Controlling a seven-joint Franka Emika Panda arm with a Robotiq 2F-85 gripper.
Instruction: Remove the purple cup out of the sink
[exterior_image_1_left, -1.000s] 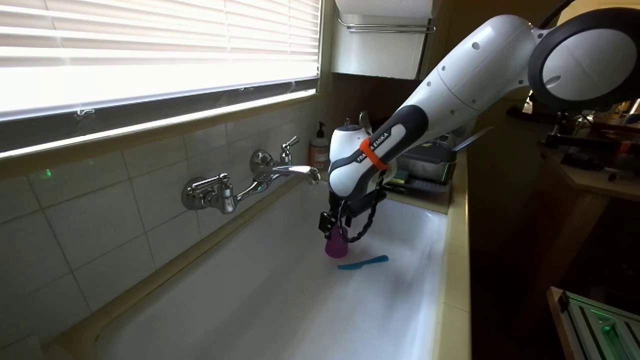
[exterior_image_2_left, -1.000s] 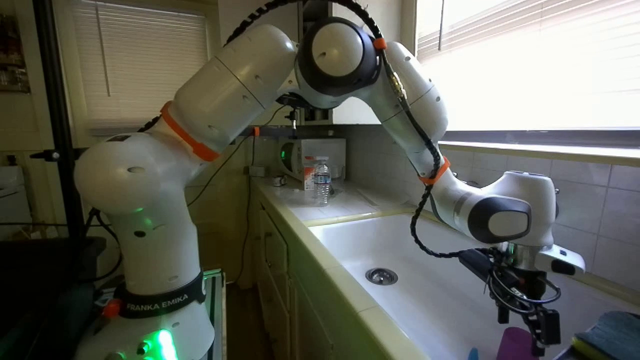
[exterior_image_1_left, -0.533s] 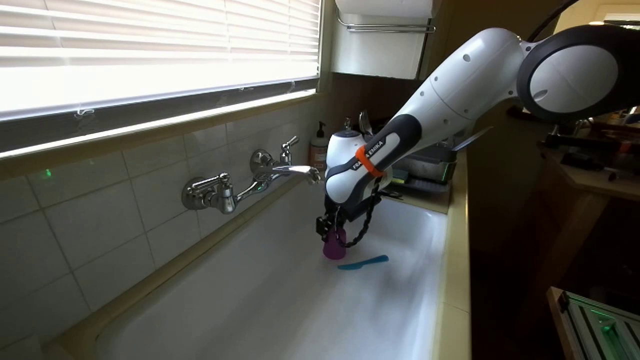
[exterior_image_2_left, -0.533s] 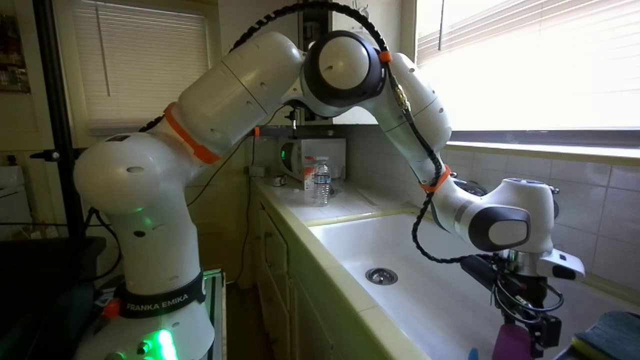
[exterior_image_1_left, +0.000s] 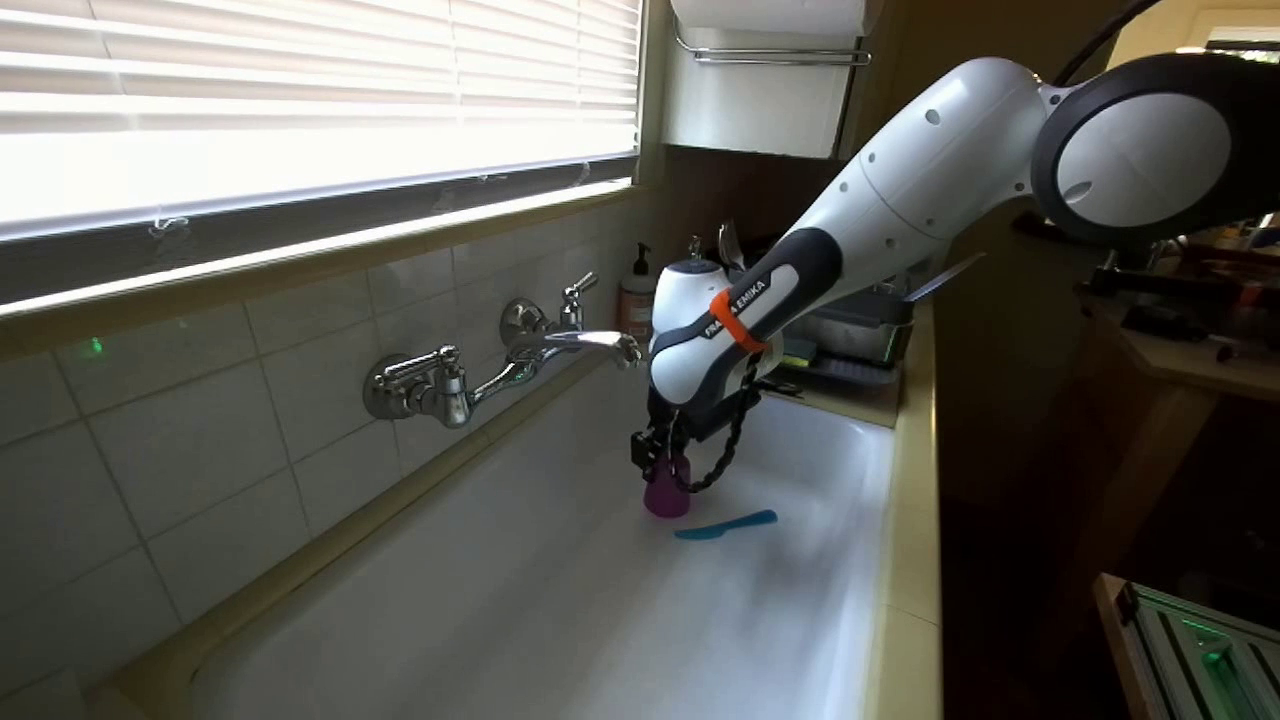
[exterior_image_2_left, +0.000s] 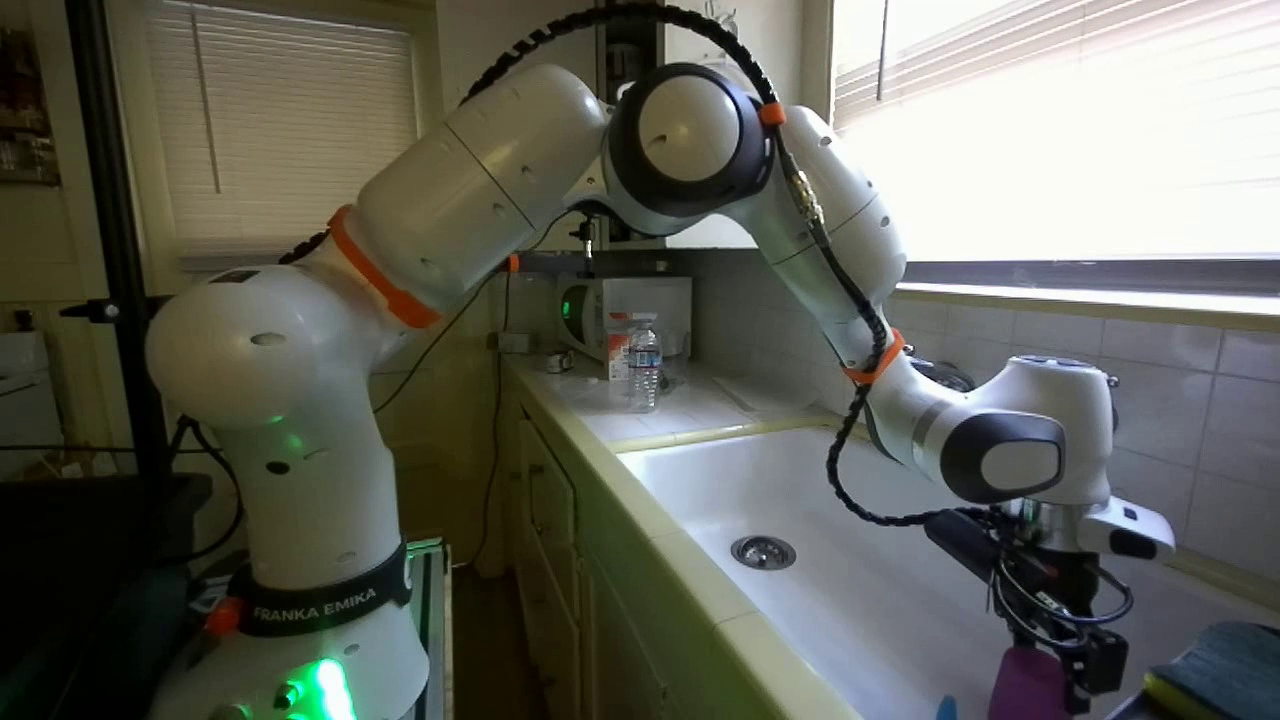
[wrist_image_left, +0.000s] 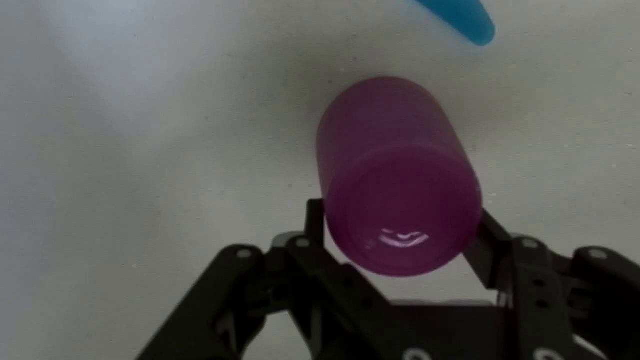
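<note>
The purple cup (wrist_image_left: 385, 120) is down in the white sink (exterior_image_1_left: 520, 610), its wider end towards the basin floor. In both exterior views the cup (exterior_image_1_left: 667, 497) shows below my gripper (exterior_image_1_left: 660, 455); whether it still touches the floor I cannot tell. Seen from the wrist, my gripper (wrist_image_left: 400, 225) is shut on the cup, one black finger (wrist_image_left: 315, 220) against its left side and the other against its right. Part of the cup (exterior_image_2_left: 1027, 688) is cut off by the lower picture edge in an exterior view.
A blue knife-shaped utensil (exterior_image_1_left: 726, 525) lies on the sink floor beside the cup. The chrome faucet (exterior_image_1_left: 590, 343) juts from the tiled wall near the arm. Behind the arm stands a dark dish rack (exterior_image_1_left: 850, 340). A yellowish ledge (exterior_image_1_left: 910, 560) borders the basin.
Over the last second my gripper has come down a little around the cup and its fingers have closed on it. The cup has shifted very slightly; the blue utensil has stayed put.
</note>
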